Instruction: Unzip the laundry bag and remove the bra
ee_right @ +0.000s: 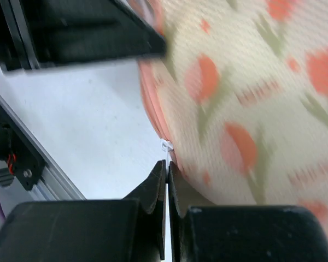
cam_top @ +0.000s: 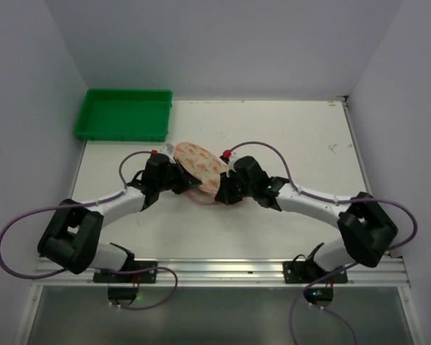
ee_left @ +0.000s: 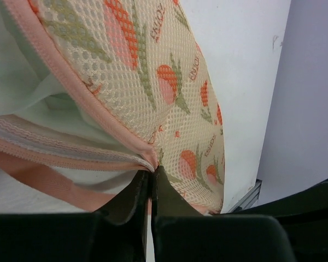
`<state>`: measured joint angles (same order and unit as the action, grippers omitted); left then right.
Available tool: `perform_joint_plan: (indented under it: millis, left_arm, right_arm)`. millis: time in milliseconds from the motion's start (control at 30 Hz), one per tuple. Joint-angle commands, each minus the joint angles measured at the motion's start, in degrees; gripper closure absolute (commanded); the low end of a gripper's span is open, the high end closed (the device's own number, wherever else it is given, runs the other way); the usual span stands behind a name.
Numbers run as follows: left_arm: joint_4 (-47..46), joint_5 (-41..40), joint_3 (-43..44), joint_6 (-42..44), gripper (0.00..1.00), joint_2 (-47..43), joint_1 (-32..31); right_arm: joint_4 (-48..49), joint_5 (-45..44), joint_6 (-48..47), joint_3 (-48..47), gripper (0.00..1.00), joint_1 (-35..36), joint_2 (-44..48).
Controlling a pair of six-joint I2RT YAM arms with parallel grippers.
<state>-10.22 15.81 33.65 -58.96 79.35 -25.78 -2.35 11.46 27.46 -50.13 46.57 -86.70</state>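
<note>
White table [cam_top: 273,144] between pale lilac walls, with a green tray [cam_top: 122,115] in its far left corner. The bag [cam_top: 197,162] lies near the middle of the table, just in front of the tray and apart from it, with an arm at each end.

The left gripper [cam_top: 183,180] is at the bag's near left edge. Its wrist camera shows the jaws nearly together at [ee_left: 152,173], pinching the pink zipper rim where the two halves of the rim meet. To the left of that point the rim gapes, and pale mesh lining shows inside.

This view is sharp enough to show the print on the cream mesh: orange-pink tulips on green stems, with small orange lettering that seems to read "ENJOY".

The right gripper [cam_top: 223,190] is at the bag's right end. In its wrist view the bag is blurred and the lettering is unreadable. The jaws there are pressed narrow at [ee_right: 167,166], right against the pink rim. A small white tab [ee_right: 165,146] stands just above the tips; I cannot tell whether it is pinched.
</note>
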Motion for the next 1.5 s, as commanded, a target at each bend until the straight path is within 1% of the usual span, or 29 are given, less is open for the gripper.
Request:
perform_joint_plan:
  millis: [0, 100, 167, 200, 233, 267, 333, 367, 400, 467, 500, 567, 600, 667, 700, 733, 800, 833, 867, 933, 1000, 1067, 1100, 1200, 1267, 1367, 1400, 1433, 1467]
  left_arm:
    - [-0.77, -1.76, 1.95, 2.88, 1.00, 0.10, 3.19]
    - [0.46, 2.89, 4.40, 6.91, 1.00, 1.50, 5.39]
    - [2.74, 5.27, 8.87, 12.27, 1.00, 3.95, 6.35]
    - [4.40, 6.50, 11.15, 14.64, 1.00, 5.27, 6.62]
    - [7.72, 8.77, 13.44, 19.19, 1.00, 6.51, 6.88]
    - [9.24, 9.84, 17.98, 21.15, 1.00, 9.21, 6.88]
    - [13.26, 13.00, 22.23, 26.06, 1.00, 11.60, 6.88]
    - [13.64, 14.32, 25.38, 27.22, 1.00, 13.53, 6.80]
    - [13.91, 15.99, 26.89, 28.10, 0.95, 14.33, 6.80]
    - [15.66, 15.83, 29.36, 29.51, 0.83, 16.26, 6.80]
    - [15.84, 15.31, 30.59, 29.25, 0.68, 16.71, 6.88]
    - [16.11, 14.95, 30.78, 27.06, 0.56, 16.63, 6.97]
    - [15.76, 14.69, 29.21, 25.92, 0.40, 15.93, 6.88]
    - [14.09, 13.20, 26.22, 22.23, 0.20, 12.78, 7.14]
    - [14.26, 10.23, 24.64, 21.18, 0.06, 11.54, 7.41]
    - [15.31, 8.72, 21.40, 19.51, 0.03, 10.14, 7.85]
    - [15.06, 5.56, 17.26, 17.49, 0.00, 4.87, 8.99]
    - [14.18, 4.33, 13.06, 15.65, 0.00, 2.93, 8.99]
    - [14.09, 3.27, 11.28, 14.50, 0.00, -0.83, 8.82]
    - [12.08, 1.24, 7.42, 10.30, 0.02, -4.36, 8.03]
    - [11.27, -0.77, 2.93, 7.65, 0.05, -8.50, 5.66]
    - [7.76, -1.49, 0.47, 4.91, 0.07, -10.43, 3.03]
    - [7.24, -1.49, 0.02, 3.95, 0.09, -10.53, 2.49]
    - [1.28, -0.96, -1.30, 0.78, 0.14, -10.18, 1.52]
    - [0.11, -1.66, -0.96, -0.19, 0.19, -8.87, 0.91]
    - [-0.15, -2.45, 0.80, -0.28, 0.39, -5.79, 0.64]
    - [-0.33, -2.45, 1.07, -0.28, 0.62, -5.09, 0.64]
    - [-0.15, -2.63, 1.50, -0.28, 0.73, -4.30, 0.64]
    - [0.02, -2.63, 1.68, -0.11, 0.88, -4.03, 0.64]
  right_arm:
    - [-2.48, -3.90, -0.48, 5.64, 1.00, -2.62, 8.98]
    - [-8.18, -9.16, 0.22, 10.48, 1.00, -5.33, 16.36]
    - [-10.65, -10.58, 0.40, 13.12, 1.00, -6.57, 20.66]
    - [-11.01, -10.50, 0.22, 13.56, 1.00, -6.92, 21.65]
    - [-12.40, -10.06, -0.04, 13.13, 1.00, -7.01, 22.18]
    - [-13.37, -9.97, -0.56, 12.34, 1.00, -7.02, 22.27]
    - [-14.26, -7.43, -1.27, 9.98, 1.00, -5.97, 21.66]
    - [-13.74, -6.90, -1.53, 9.44, 1.00, -5.53, 21.31]
    - [-12.78, -5.59, -1.54, 9.00, 1.00, -4.30, 20.09]
    - [-9.70, -4.09, -1.54, 7.42, 1.00, -2.89, 18.15]
    - [-8.65, -3.30, -1.45, 5.76, 1.00, -1.23, 15.53]
    - [-5.92, -1.54, -1.10, 3.47, 1.00, 0.18, 12.53]
    - [-4.87, -1.36, -0.84, 2.33, 1.00, 0.97, 11.04]
    - [-1.35, -0.83, -0.13, -0.05, 1.00, 1.33, 7.17]
    - [-0.65, -0.74, -0.13, -1.97, 1.00, 1.33, 5.94]
    - [0.23, -0.83, -0.04, -2.86, 1.00, 1.33, 3.84]
    - [1.20, -0.57, -0.04, -4.01, 1.00, 1.33, 2.33]
    - [1.82, -0.22, -0.13, -5.06, 1.00, 1.33, 1.62]
    - [1.91, 0.31, -0.13, -5.59, 1.00, 1.33, 0.31]
    - [2.00, 0.93, 0.13, -7.00, 1.00, 1.51, -0.93]
    - [3.66, 1.37, 0.31, -7.44, 1.00, 1.86, -2.60]
    - [4.28, 1.80, 0.66, -7.97, 1.00, 2.12, -3.65]
    - [4.28, 2.24, 0.75, -8.23, 1.00, 2.21, -4.53]
    - [4.63, 2.68, 0.84, -8.32, 1.00, 2.48, -5.41]
    - [4.28, 2.51, 0.66, -8.32, 1.00, 2.56, -5.50]
    - [3.41, 1.64, 0.40, -7.71, 1.00, 2.57, -4.45]
    - [3.06, 1.54, 0.49, -6.75, 1.00, 2.56, -3.92]
    - [2.53, 0.50, 0.31, -5.95, 1.00, 2.56, -2.44]
    - [2.53, -0.47, 0.14, -5.08, 1.00, 2.56, -1.56]
